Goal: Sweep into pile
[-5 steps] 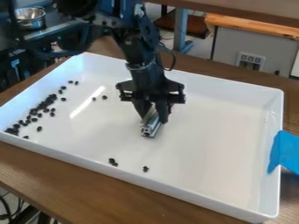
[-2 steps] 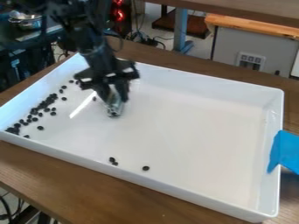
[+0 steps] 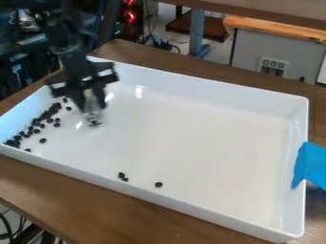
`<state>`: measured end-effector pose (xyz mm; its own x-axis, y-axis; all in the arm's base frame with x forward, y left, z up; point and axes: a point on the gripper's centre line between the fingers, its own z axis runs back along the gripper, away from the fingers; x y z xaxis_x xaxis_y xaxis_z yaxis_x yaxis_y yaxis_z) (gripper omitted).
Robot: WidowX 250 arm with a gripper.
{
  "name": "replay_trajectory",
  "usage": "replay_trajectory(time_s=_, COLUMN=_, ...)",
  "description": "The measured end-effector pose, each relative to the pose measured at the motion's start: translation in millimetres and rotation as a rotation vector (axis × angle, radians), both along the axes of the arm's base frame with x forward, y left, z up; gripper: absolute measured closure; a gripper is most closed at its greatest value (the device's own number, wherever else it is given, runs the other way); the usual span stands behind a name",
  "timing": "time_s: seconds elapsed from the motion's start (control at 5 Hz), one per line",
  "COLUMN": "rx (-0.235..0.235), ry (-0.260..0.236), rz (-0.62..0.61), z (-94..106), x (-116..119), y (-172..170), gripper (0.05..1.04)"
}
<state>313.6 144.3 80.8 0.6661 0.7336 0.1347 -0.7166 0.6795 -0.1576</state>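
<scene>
hand pinching what looks like a short metal bar between its fingers, near the dark beans.

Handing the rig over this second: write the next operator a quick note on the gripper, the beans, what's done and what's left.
Gripper: holds a short metal bar over the left part of the white tray, as the camera sees it.
Beans: most lie in a loose band along the tray's left side.
Done: most are gathered there.
Left: three stray beans near the front wall; the band likely needs tightening into one pile.
</scene>
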Motion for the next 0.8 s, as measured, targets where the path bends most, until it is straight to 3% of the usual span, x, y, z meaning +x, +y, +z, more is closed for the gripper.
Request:
replay_trajectory(time_s=0.2, rx=0.019, ry=0.040, rz=0.035, z=-0.7, x=-28.1, y=5.5, gripper=0.708)
replay_trajectory(time_s=0.4, rx=0.056, ry=0.029, rz=0.012, z=0.9, x=-55.9, y=2.3, gripper=0.708)
replay_trajectory(time_s=0.6, rx=0.062, ry=-0.001, rz=-0.005, z=3.8, x=-65.1, y=-8.9, gripper=0.708)
replay_trajectory(time_s=0.8, rx=0.000, ry=-0.095, rz=-0.144, z=32.5, x=-45.8, y=-54.3, gripper=0.708)
